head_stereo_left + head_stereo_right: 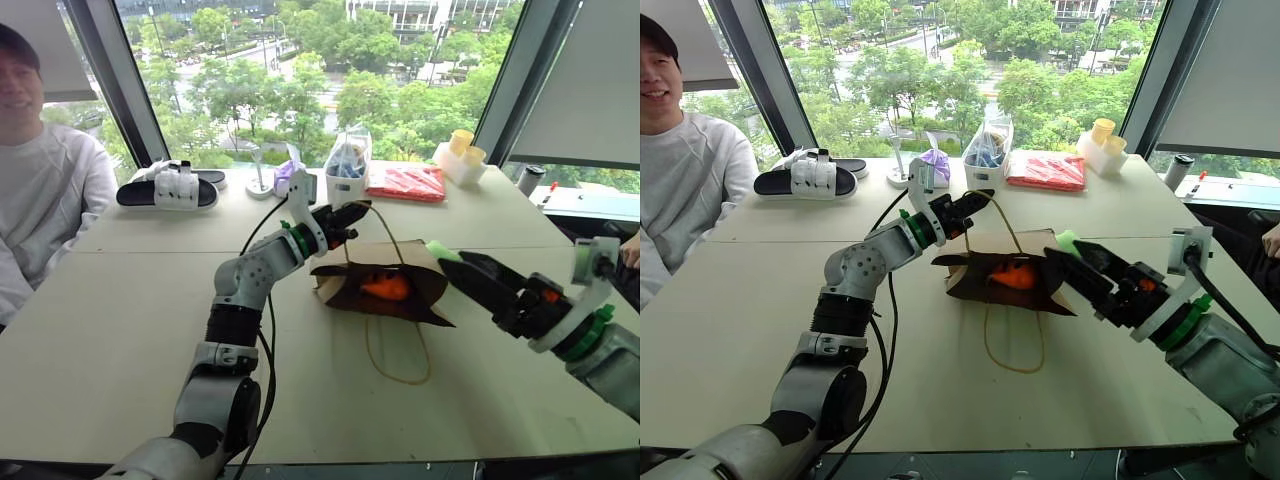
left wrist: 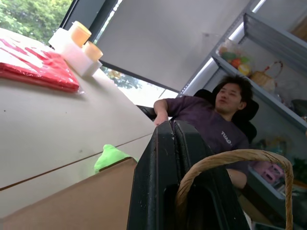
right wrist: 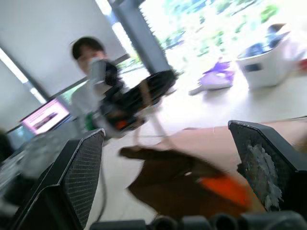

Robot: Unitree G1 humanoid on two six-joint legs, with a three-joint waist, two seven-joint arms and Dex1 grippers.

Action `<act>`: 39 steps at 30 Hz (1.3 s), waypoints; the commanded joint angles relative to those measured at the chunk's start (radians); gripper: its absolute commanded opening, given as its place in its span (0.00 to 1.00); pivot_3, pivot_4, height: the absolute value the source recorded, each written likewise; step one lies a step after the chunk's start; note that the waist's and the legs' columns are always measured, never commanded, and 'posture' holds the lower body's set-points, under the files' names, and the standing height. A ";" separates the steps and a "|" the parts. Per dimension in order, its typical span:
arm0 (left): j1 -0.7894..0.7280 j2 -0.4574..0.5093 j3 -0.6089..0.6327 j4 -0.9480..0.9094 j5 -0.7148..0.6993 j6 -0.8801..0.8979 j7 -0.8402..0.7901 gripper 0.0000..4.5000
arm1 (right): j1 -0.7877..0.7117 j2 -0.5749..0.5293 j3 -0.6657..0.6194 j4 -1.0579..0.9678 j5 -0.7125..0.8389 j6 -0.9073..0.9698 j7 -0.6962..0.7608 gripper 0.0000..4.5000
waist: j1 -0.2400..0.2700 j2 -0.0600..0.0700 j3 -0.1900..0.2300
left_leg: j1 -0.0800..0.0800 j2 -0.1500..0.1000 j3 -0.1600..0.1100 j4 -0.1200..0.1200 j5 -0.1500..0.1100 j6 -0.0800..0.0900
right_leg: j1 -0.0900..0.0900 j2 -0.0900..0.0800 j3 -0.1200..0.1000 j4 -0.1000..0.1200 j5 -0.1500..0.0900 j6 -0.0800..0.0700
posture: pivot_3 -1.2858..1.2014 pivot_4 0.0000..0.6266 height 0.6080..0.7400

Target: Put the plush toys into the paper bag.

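Observation:
The brown paper bag (image 1: 345, 283) lies on its side on the table with its mouth toward me. My left gripper (image 1: 356, 213) is shut on its upper string handle (image 2: 230, 160) and holds the mouth up. The orange plush toy (image 1: 388, 288) sits inside the bag. The light green plush toy (image 1: 441, 250) lies on the table against the bag's far right corner, partly hidden. My right gripper (image 1: 457, 268) hovers open just to the right of the bag, with nothing between its fingers (image 3: 81, 182).
The bag's other string handle (image 1: 400, 365) loops on the table toward me. Along the window stand black-and-white sandals (image 1: 170, 188), a purple cloth bundle (image 1: 285, 177), a white bin (image 1: 345, 175), a red packet (image 1: 406, 183) and yellow cups (image 1: 462, 150). People sit at both table ends.

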State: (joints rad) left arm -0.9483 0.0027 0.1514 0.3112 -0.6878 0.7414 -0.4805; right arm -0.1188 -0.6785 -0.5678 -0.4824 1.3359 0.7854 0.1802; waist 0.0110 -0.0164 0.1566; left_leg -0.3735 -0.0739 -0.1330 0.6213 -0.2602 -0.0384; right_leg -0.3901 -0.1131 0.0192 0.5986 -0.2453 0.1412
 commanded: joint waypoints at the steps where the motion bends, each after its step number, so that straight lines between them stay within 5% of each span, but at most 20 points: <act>1: -0.014 0.005 0.001 -0.065 -0.023 0.025 -0.003 0.00 | -0.097 -0.034 0.111 0.163 -0.266 -0.059 -0.079 1.00 | -0.002 0.000 0.000 | 0.000 0.000 0.000 0.000 0.000 0.000 | 0.000 0.000 0.000 0.000 0.000 0.000 | 0.52 0.24 1.00; 7: -0.033 0.022 0.026 -0.134 -0.058 0.083 0.019 0.00 | -0.306 0.001 0.328 0.465 -0.552 -0.077 -0.056 1.00 | -0.009 0.000 0.000 | -0.001 0.000 0.000 -0.001 0.000 -0.001 | -0.002 0.000 0.000 0.001 0.000 0.000 | 0.52 0.24 1.00; 19: 0.038 0.010 0.006 -0.244 -0.079 0.140 0.070 0.00 | -0.706 0.142 0.435 1.187 -0.883 -0.182 0.017 1.00 | -0.026 0.001 0.000 | -0.001 0.000 0.000 -0.001 0.003 -0.005 | -0.002 0.000 0.001 0.000 0.000 0.000 | 0.52 0.24 1.00; 22: 0.045 0.008 0.005 -0.255 -0.080 0.145 0.078 0.00 | -0.746 0.142 0.459 1.274 -0.956 -0.234 0.062 0.81 | -0.027 0.001 0.000 | -0.001 0.000 0.000 -0.002 0.003 -0.006 | -0.003 0.000 0.001 0.000 0.000 0.000 | 0.52 0.24 1.00; 30: 0.024 0.020 0.004 -0.242 -0.091 0.156 0.073 0.00 | -0.769 0.148 0.413 1.310 -1.005 -0.294 0.095 0.00 | -0.025 0.001 0.000 | -0.001 0.000 0.000 -0.001 0.003 -0.006 | -0.001 0.000 0.001 0.000 0.000 0.000 | 0.52 0.24 1.00; 34: 0.001 0.023 -0.005 -0.221 -0.077 0.167 0.086 0.00 | -0.745 0.123 0.343 1.209 -0.991 -0.344 0.084 0.00 | -0.024 0.001 0.000 | -0.001 0.000 0.000 -0.001 0.003 -0.006 | -0.002 0.000 0.001 0.000 0.000 0.000 | 0.52 0.24 1.00; 39: -0.045 0.008 0.001 -0.163 -0.069 0.138 0.080 0.00 | -0.565 0.030 0.225 0.737 -0.921 -0.175 0.071 0.00 | -0.016 0.001 0.000 | -0.002 -0.001 0.000 -0.001 0.003 -0.006 | -0.003 0.000 0.001 0.000 0.000 0.000 | 0.52 0.24 1.00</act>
State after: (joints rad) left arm -0.9628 0.0132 0.1510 0.1510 -0.7533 0.9037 -0.3907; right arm -0.6995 -0.6128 -0.2914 0.4279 0.3748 0.5555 0.2435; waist -0.0045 -0.0154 0.1562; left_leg -0.3763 -0.0746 -0.1340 0.6193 -0.2570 -0.0444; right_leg -0.3930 -0.1136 0.0196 0.5978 -0.2451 0.1412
